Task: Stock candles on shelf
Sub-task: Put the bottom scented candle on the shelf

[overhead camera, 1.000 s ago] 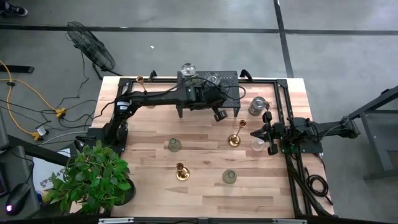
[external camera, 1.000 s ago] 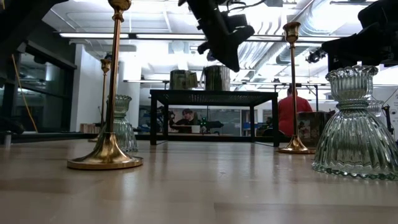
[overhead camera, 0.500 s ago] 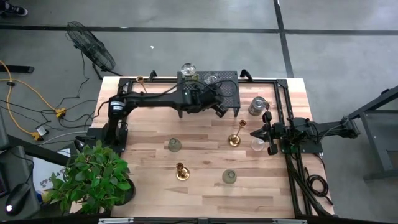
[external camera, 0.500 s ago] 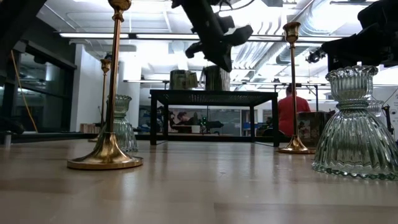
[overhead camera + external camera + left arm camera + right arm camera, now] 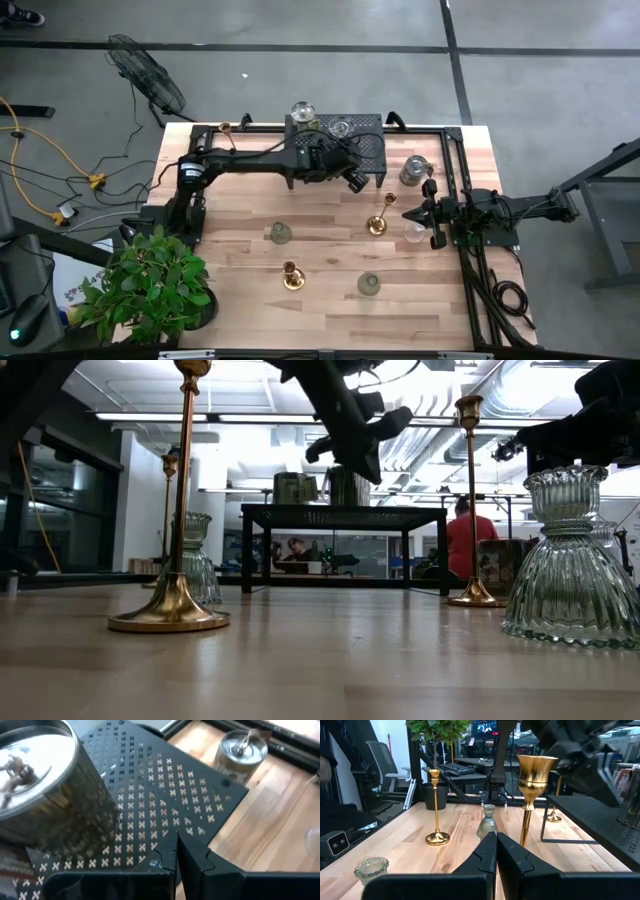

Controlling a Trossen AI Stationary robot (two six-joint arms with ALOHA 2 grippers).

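Bright even overhead light, soft shadows, left wrist view blurred

Three brass candlesticks (image 5: 377,222), three jar candles (image 5: 281,233), one shelf (image 5: 370,140), one plant (image 5: 150,285).

You have a leafy potted plant (image 5: 150,285) on the table's near-left corner, a floor fan (image 5: 146,77) and yellow cables (image 5: 35,150) lying beyond it.

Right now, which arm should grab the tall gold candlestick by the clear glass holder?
Probably the right arm. Its fingers rest beside the tall candlestick; the left fingers hover over the shelf, farther off.
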